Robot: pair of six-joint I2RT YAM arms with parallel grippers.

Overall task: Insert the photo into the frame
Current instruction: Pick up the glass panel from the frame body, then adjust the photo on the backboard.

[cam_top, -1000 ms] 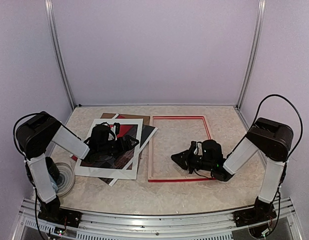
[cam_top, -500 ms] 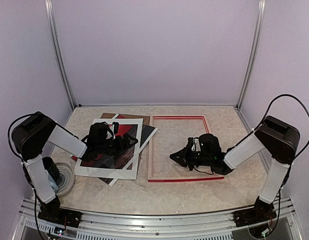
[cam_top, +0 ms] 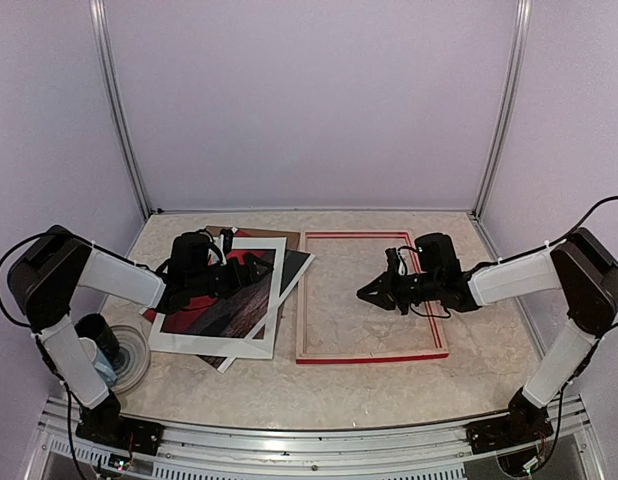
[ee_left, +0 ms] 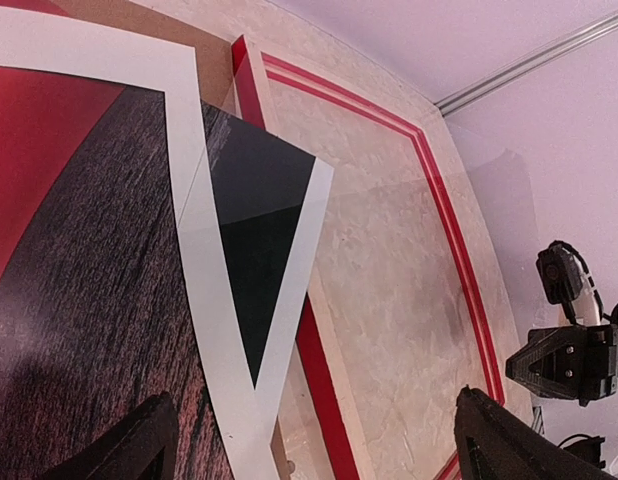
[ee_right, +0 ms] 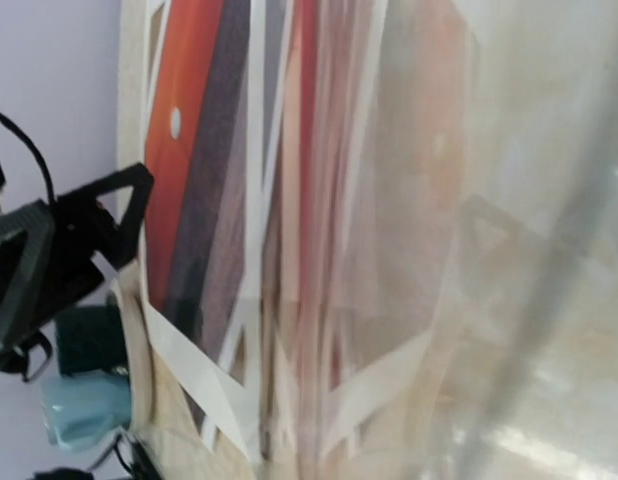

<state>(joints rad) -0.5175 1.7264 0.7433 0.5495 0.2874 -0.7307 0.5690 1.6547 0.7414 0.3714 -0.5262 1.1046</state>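
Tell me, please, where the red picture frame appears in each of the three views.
Top external: the frame lies flat, just right of centre.
Left wrist: the frame runs from top centre down to the bottom right, with its red rails plain to see.
Right wrist: blurred; the frame is likely the red and pale streaks down the middle.
Shared landmark: the photo, left of the frame in every picture.

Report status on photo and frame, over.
Left gripper open above photo. Right gripper shut, over frame opening, in the way. Photo outside frame, atop stack beside it.
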